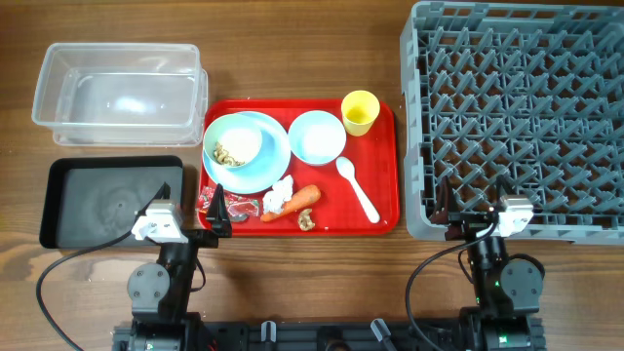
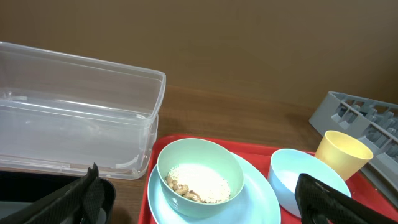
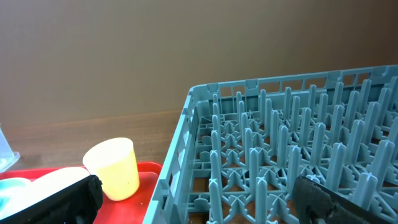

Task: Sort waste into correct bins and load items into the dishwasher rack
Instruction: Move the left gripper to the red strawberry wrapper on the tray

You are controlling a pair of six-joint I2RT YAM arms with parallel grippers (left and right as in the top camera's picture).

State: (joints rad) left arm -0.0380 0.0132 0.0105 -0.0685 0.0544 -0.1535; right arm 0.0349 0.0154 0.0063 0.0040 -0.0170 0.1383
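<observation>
Overhead: food scraps (image 1: 229, 153) in bowl (image 1: 252, 129) on plate (image 1: 277, 162); left pincer (image 1: 192, 203) and right pincer (image 1: 474, 198) hang released.

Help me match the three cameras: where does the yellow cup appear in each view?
Overhead: yellow cup at the red tray's top-right corner, next to the dishwasher rack.
Left wrist: at right, behind the empty blue bowl.
Right wrist: lower left, just left of the rack's wall.
Shared landmark: the dishwasher rack, beside the cup in every view.
</observation>
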